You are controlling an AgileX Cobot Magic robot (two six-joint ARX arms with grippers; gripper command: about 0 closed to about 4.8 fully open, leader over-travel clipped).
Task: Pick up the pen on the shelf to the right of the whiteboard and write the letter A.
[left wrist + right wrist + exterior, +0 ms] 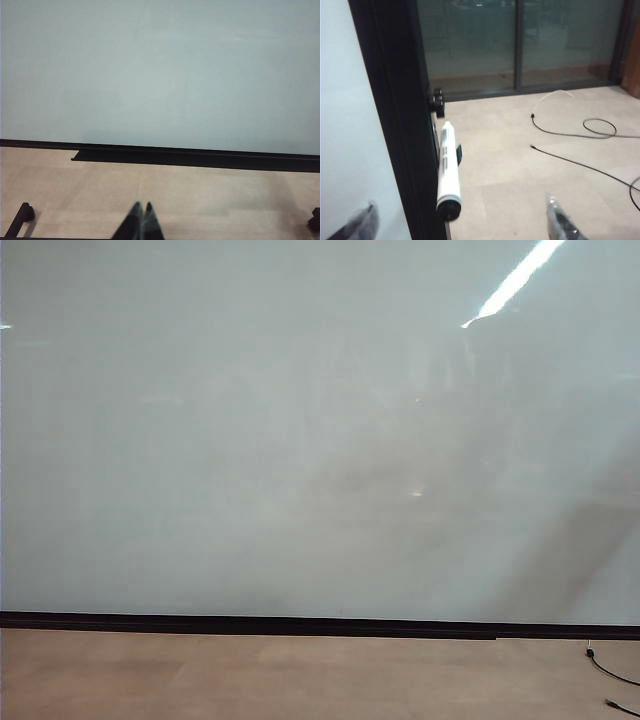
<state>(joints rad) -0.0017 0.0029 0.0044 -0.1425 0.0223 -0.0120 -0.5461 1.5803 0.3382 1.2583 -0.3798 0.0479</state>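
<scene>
Right wrist view alone shows the pen (447, 167).

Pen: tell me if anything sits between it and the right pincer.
Nothing visible does. In the right wrist view the pen lies on its shelf beside the whiteboard frame, and the right pincer is open, with one finger on each side of the pen and the whiteboard's edge, its black frame and floor showing in the gap.
</scene>
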